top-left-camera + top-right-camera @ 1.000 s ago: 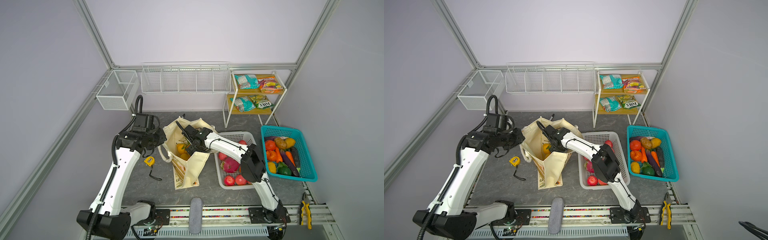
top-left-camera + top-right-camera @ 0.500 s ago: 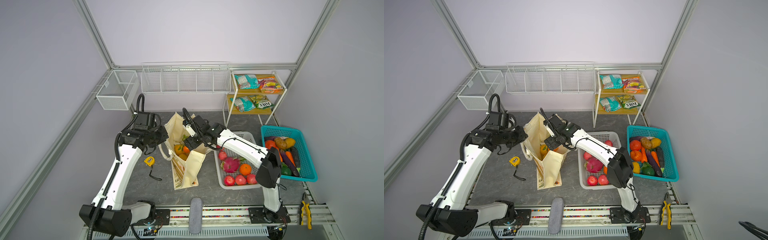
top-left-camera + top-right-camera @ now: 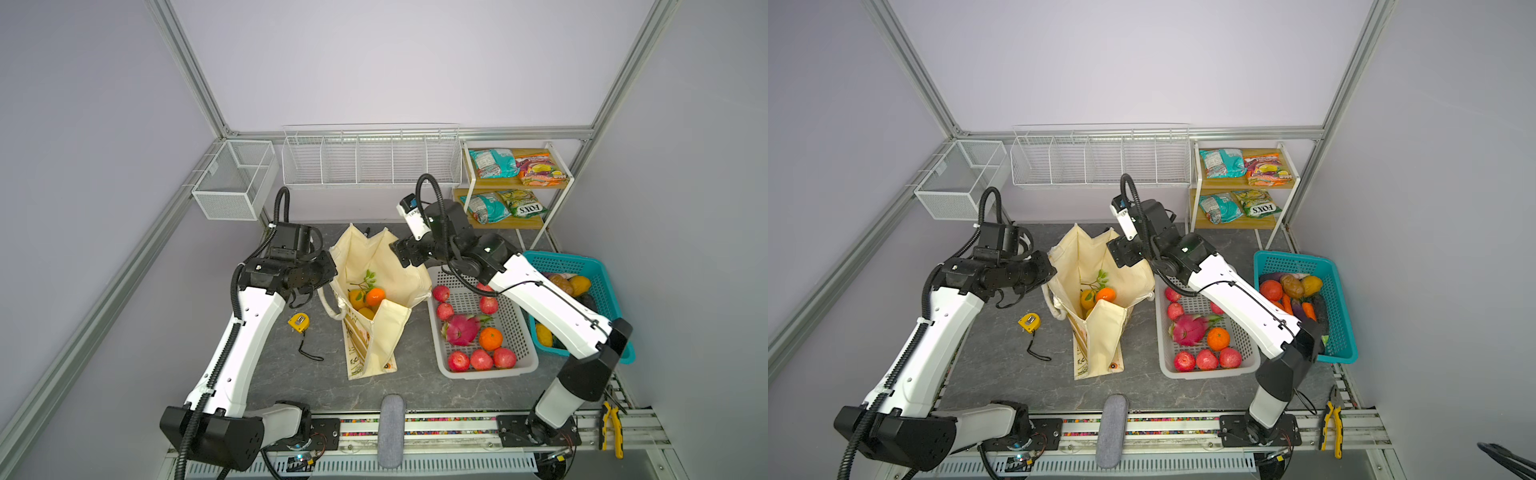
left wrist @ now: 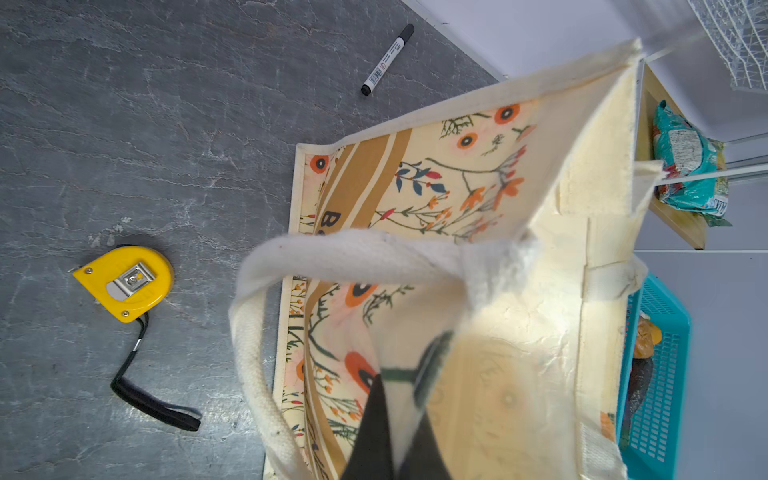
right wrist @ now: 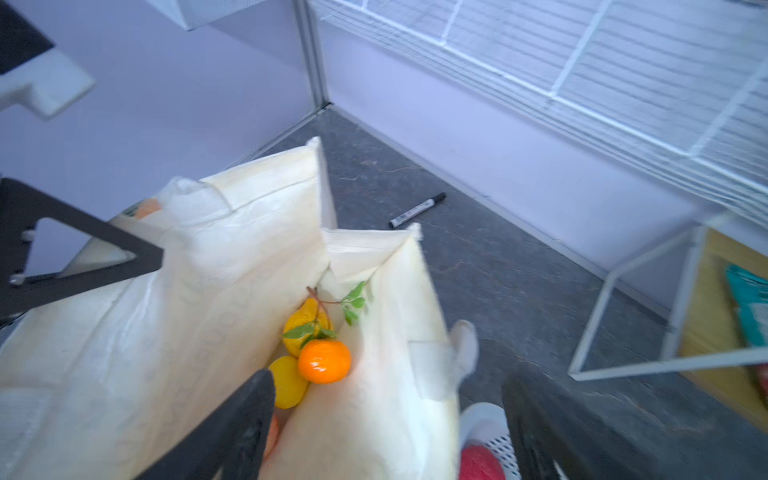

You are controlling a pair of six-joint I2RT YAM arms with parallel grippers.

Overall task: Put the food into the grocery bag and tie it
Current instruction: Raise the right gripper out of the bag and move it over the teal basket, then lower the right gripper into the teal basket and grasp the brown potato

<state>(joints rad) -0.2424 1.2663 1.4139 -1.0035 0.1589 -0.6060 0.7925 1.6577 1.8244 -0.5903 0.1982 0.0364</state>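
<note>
**Left wrist view: left claw [image 4: 399, 415] clamped on the cloth of the bag [image 4: 519, 332]**

The left claw is closed on the cream wall near the rim, just beside the rope handle [image 4: 353, 249]. That pinch appears to prop the mouth open. The right claw [image 5: 386, 419] hangs over the mouth, jaws wide, nothing between them.

The bag stands mid-table in both top views, between the tape measure [image 3: 298, 323] and the white basket [image 3: 523, 365]. Inside it, an orange [image 5: 324, 360] rests on yellow fruit [image 5: 286, 386].

Handling, as judged:
- **Bag:** the canvas is soft and floppy, and one wall folds inward. It is best held at the stitched rim or the handle roots.
- **Rope handles:** they look thick and limp. Knotting them likely takes both claws.
- **Red fruit [image 3: 481, 360] in the white basket:** round and apt to roll, so grip it across the middle.
- **Packets [image 3: 492, 164] on the shelf [image 3: 505, 225]:** light, crinkly, probably slick. Pinch a sealed edge.
</note>
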